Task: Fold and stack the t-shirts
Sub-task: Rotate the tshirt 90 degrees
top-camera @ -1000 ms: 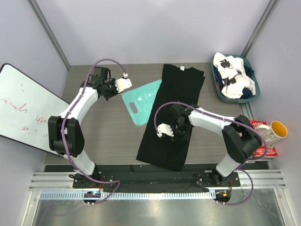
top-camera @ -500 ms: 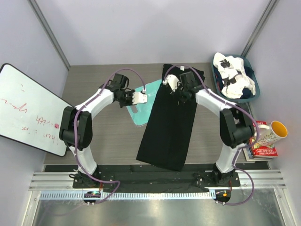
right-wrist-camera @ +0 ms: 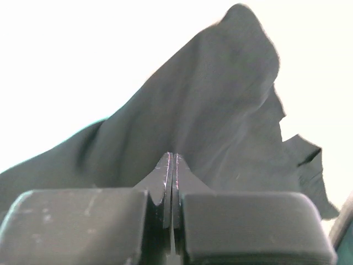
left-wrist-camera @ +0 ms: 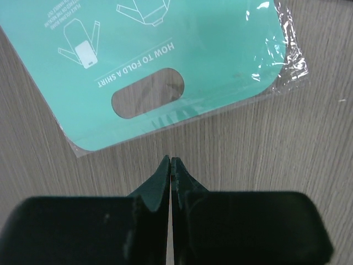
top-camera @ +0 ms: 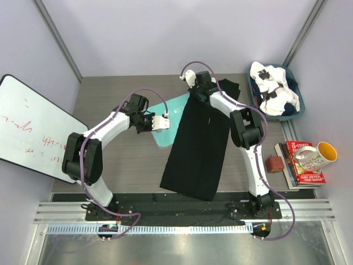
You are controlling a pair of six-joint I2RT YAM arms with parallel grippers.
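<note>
A black t-shirt, folded into a long strip, lies down the middle of the table. It fills part of the right wrist view. My right gripper is shut at the shirt's far left corner, its tips on or just over the cloth. No cloth shows between the jaws. My left gripper is shut and empty. Its tips are over bare wood just short of the teal folding board's near edge. A white t-shirt with black patches lies crumpled in a bin.
The teal board lies left of the black shirt, partly under it. The blue bin stands at the far right. Books, a mug and a small red object are at the right edge. A whiteboard leans at the left.
My right gripper ran from the shirt's middle up along its left side to the far corner. My left gripper moved a little, to just short of the teal board's near edge.
</note>
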